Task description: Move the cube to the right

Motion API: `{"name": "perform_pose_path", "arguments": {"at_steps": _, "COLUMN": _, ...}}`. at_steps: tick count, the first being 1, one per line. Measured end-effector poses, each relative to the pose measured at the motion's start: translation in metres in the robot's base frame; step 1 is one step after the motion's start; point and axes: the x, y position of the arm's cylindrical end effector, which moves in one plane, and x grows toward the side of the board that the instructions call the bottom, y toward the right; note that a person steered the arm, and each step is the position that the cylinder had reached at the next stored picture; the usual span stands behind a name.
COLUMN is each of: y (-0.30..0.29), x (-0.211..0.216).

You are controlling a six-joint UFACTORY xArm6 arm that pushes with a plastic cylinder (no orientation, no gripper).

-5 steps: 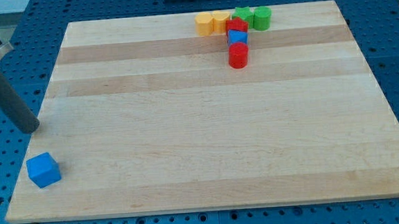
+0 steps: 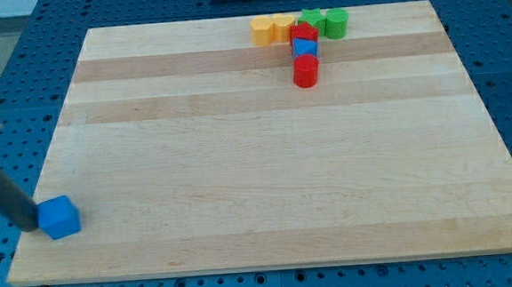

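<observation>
A blue cube point(image 2: 59, 217) sits on the wooden board point(image 2: 266, 161) near its bottom left corner. My rod comes in from the view's left edge, and my tip point(image 2: 31, 226) is right at the cube's left side, seemingly touching it. The tip sits at the board's left edge.
A cluster of blocks stands at the board's top centre: two yellow blocks point(image 2: 271, 29), a green star-like block point(image 2: 312, 18), a green cylinder point(image 2: 337, 22), a red block point(image 2: 305, 32), a blue triangular block point(image 2: 304, 47) and a red cylinder point(image 2: 305, 71).
My tip has moved down the view's left side, from well above the cube to its left face. The cube has shifted very slightly right.
</observation>
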Motion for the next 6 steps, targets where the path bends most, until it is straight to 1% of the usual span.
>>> {"name": "perform_pose_path", "arguments": {"at_steps": 1, "y": 0.057, "x": 0.003}}
{"name": "perform_pose_path", "arguments": {"at_steps": 2, "y": 0.077, "x": 0.007}}
{"name": "perform_pose_path", "arguments": {"at_steps": 3, "y": 0.069, "x": 0.015}}
{"name": "perform_pose_path", "arguments": {"at_steps": 4, "y": 0.105, "x": 0.015}}
{"name": "perform_pose_path", "arguments": {"at_steps": 6, "y": 0.232, "x": 0.011}}
